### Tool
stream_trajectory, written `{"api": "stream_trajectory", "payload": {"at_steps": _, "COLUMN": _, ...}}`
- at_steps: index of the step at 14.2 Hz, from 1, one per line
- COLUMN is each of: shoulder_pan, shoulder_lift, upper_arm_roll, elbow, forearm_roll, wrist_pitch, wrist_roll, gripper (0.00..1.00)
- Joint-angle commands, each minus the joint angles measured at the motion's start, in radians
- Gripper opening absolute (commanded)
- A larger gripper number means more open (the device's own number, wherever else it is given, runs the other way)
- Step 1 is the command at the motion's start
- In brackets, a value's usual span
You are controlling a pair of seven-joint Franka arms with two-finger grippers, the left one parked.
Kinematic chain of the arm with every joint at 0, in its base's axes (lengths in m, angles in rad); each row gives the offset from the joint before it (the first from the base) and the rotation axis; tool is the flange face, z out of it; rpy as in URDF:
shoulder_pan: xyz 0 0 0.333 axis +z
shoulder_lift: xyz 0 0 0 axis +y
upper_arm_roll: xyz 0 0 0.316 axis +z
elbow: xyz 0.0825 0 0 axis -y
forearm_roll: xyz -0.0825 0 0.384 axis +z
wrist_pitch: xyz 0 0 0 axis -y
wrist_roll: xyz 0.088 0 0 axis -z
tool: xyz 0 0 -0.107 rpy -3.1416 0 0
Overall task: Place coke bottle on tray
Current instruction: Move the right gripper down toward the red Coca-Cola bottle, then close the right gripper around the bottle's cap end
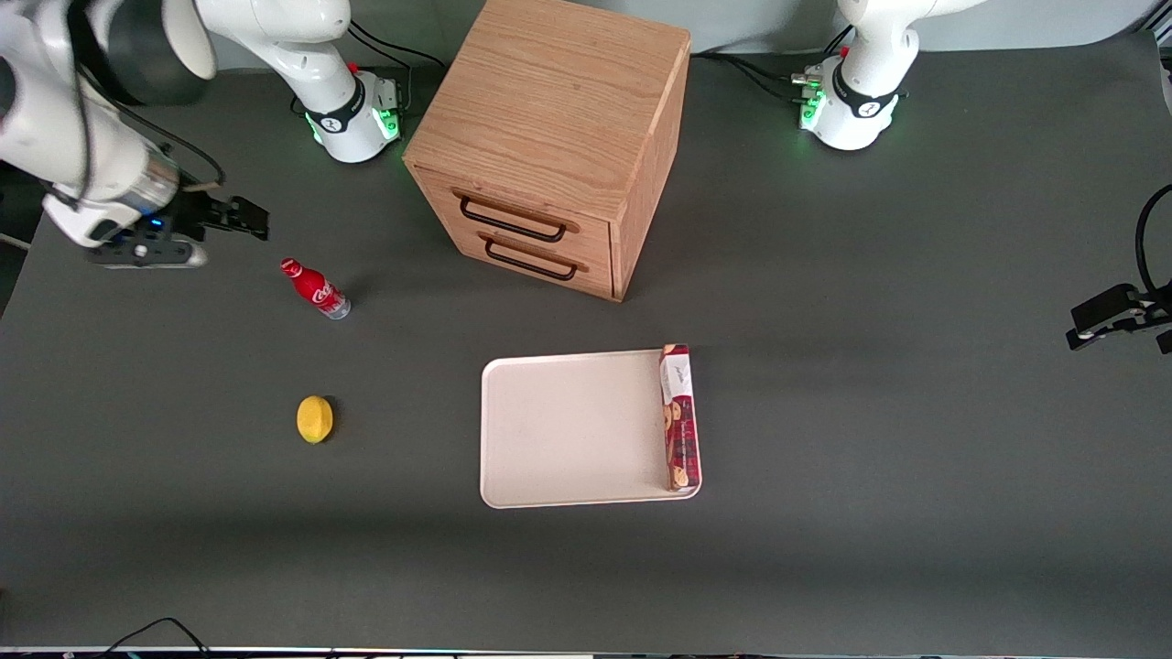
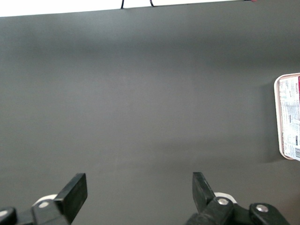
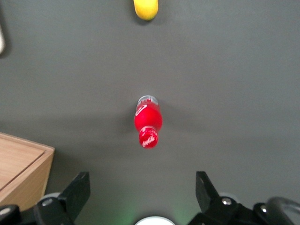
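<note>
Right wrist view gives me the clearest read: my gripper (image 3: 140, 194) hangs above the table with its fingers (image 3: 77, 190) spread wide and nothing between them; the coke bottle (image 3: 148, 121) stands upright on the grey table (image 3: 234, 70), ahead of the fingertips and roughly centred on the gap between them, apart from both; a lemon (image 3: 146, 8) lies farther out along the same line, well past the bottle.

From the front view, the gripper (image 1: 240, 216) sits above the table at the working arm's end, and the coke bottle (image 1: 314, 288) is near the fingertips, a little nearer the front camera than they are; the tray (image 1: 568, 430) lies well apart from the fingers, toward the middle of the table, in front of the wooden drawer cabinet (image 1: 549, 137), with a biscuit box (image 1: 678, 416) along one edge and most of its floor bare.

I judge this to be the approach, with the grasp not yet made; next I would bring the open fingers down and forward until they straddle the bottle's body, keeping the cap untouched so it does not topple, then close.
</note>
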State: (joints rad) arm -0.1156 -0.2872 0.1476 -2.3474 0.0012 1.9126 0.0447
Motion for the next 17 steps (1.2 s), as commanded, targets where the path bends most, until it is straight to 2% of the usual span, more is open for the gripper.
{"api": "stream_trajectory", "payload": {"at_steps": 1, "shoulder_pan": -0.002, "shoulder_lift": 0.003, "upper_arm_roll": -0.005, "elbow": -0.162, "forearm_roll": 0.003, "wrist_pitch": 0.176, "wrist_roll": -0.002, "gripper": 1.00}}
{"api": "stream_trajectory", "payload": {"at_steps": 4, "shoulder_pan": -0.006, "shoulder_lift": 0.075, "upper_arm_roll": -0.006, "elbow": -0.178, "forearm_roll": 0.003, "wrist_pitch": 0.255, "wrist_roll": 0.001, "gripper": 1.00}}
{"api": "stream_trajectory", "payload": {"at_steps": 8, "shoulder_pan": -0.007, "shoulder_lift": 0.092, "upper_arm_roll": -0.006, "elbow": -0.178, "forearm_roll": 0.003, "wrist_pitch": 0.284, "wrist_roll": 0.001, "gripper": 0.77}}
{"api": "stream_trajectory", "payload": {"at_steps": 10, "shoulder_pan": -0.007, "shoulder_lift": 0.108, "upper_arm_roll": -0.006, "elbow": -0.178, "forearm_roll": 0.002, "wrist_pitch": 0.301, "wrist_roll": 0.000, "gripper": 0.71}}
{"api": "stream_trajectory", "payload": {"at_steps": 11, "shoulder_pan": -0.007, "shoulder_lift": 0.114, "upper_arm_roll": -0.006, "elbow": -0.178, "forearm_roll": 0.002, "wrist_pitch": 0.312, "wrist_roll": 0.000, "gripper": 0.63}}
{"api": "stream_trajectory", "payload": {"at_steps": 12, "shoulder_pan": -0.007, "shoulder_lift": 0.115, "upper_arm_roll": -0.006, "elbow": -0.178, "forearm_roll": 0.002, "wrist_pitch": 0.312, "wrist_roll": 0.000, "gripper": 0.49}}
{"api": "stream_trajectory", "payload": {"at_steps": 13, "shoulder_pan": -0.007, "shoulder_lift": 0.117, "upper_arm_roll": -0.006, "elbow": -0.179, "forearm_roll": 0.002, "wrist_pitch": 0.312, "wrist_roll": -0.002, "gripper": 0.29}}
{"api": "stream_trajectory", "payload": {"at_steps": 15, "shoulder_pan": -0.007, "shoulder_lift": 0.123, "upper_arm_roll": -0.006, "elbow": -0.178, "forearm_roll": 0.002, "wrist_pitch": 0.309, "wrist_roll": 0.000, "gripper": 0.20}}
{"api": "stream_trajectory", "payload": {"at_steps": 17, "shoulder_pan": -0.004, "shoulder_lift": 0.129, "upper_arm_roll": -0.005, "elbow": -0.176, "forearm_roll": 0.002, "wrist_pitch": 0.306, "wrist_roll": 0.000, "gripper": 0.00}}
